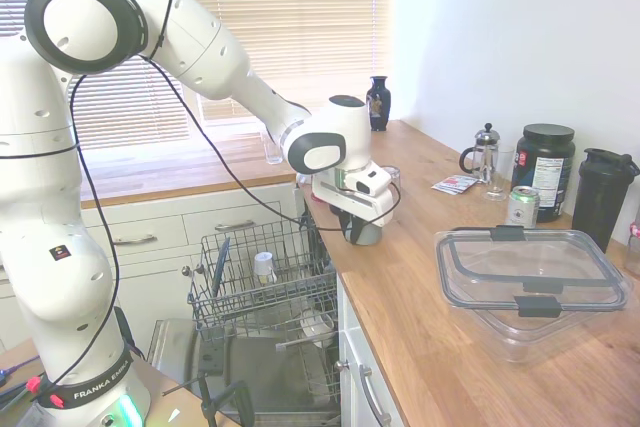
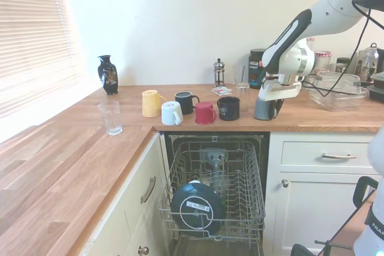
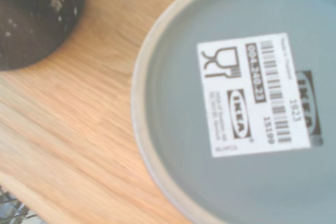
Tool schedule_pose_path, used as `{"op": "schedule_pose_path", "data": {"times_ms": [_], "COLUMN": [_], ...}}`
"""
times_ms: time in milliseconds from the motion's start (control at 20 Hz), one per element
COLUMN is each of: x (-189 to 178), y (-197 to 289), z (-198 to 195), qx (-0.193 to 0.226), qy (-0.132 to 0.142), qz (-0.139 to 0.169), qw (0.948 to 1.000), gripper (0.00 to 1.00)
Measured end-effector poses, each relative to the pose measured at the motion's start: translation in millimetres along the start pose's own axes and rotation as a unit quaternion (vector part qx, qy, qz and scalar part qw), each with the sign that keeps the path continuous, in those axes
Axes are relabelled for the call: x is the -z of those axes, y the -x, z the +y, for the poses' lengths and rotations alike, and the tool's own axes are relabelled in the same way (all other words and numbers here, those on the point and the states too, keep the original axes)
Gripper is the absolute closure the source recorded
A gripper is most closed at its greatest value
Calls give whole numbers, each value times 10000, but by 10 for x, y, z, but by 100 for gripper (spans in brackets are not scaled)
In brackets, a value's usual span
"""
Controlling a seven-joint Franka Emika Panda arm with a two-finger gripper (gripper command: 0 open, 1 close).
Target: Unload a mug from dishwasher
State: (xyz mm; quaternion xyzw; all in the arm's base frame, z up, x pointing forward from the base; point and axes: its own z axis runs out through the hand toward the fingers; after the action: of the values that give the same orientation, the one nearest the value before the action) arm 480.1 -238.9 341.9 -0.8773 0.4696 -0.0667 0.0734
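A dull grey ceramic mug (image 2: 263,108) is shown base-up, its grey underside (image 3: 247,103) ringed by a pale unglazed rim and marked with a white label printed in black barcodes. Left of it along the warm honey-brown wooden countertop (image 2: 198,125) are ranged a dark navy mug with pale lettering (image 2: 228,108), a red mug (image 2: 204,113), a black mug (image 2: 185,102), a pale whitish cup (image 2: 171,113) and a yellow mug (image 2: 150,102). Below, a grey wire rack (image 2: 214,196) is seen in the dark grey dishwasher interior (image 2: 180,145).
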Motion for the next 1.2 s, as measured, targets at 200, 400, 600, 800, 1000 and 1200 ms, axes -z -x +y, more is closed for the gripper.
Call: {"op": "schedule_pose_path", "data": {"times_ms": [200, 400, 600, 800, 1000, 1200], "x": [26, 24, 14, 14, 51, 386], "y": [-6, -11, 6, -5, -25, 35], "z": [-27, -37, -70, -99, -125, -146], "qx": [-44, -44, -38, -56, -51, -1], "qy": [12, 22, 31, 29, 8, -178], "qz": [-70, -81, -86, -76, -56, 23], "qw": [10000, 10000, 10000, 10000, 10000, 9998], "gripper": [0, 0, 0, 0, 0, 0]}}
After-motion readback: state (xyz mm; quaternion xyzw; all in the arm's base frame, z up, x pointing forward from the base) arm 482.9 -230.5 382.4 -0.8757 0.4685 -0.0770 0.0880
